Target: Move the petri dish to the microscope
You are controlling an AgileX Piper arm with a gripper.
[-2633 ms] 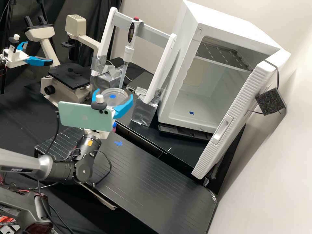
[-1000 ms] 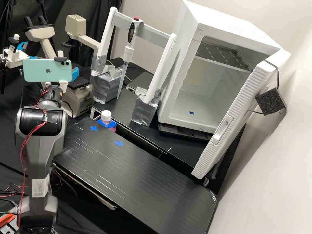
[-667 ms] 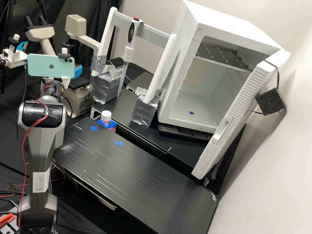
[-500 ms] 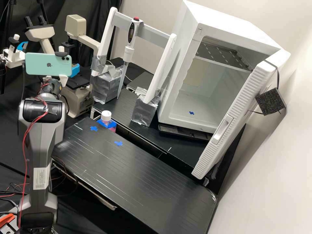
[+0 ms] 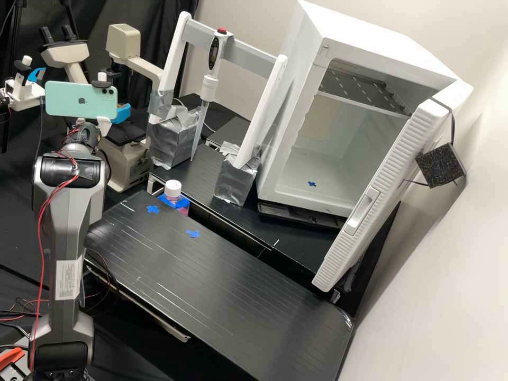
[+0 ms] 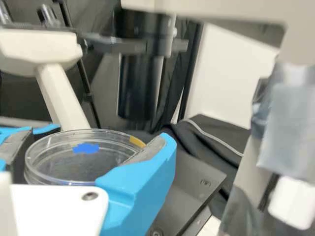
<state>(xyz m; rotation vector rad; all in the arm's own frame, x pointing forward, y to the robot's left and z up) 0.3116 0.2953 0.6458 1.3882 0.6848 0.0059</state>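
Beige microscope (image 5: 127, 160), open white cabinet (image 5: 338, 145)

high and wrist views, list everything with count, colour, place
dish: one, clear, in tool at microscope
microscope: one, cream, back left
box: one, white, open door, right
foam: one, black, on door
rack: one, white, beside box
pipette: one, white, on rack
taped blocks: two, silver, under rack
platform: one, black, foreground
bottle: one, pink, white cap, behind platform
crosses: three, blue, two on platform, one in box
phone: one, mint, on arm
other arm: one, white-blue end, far left
arm: one, dark grey, left
tool: one, white and blue, gripping dish
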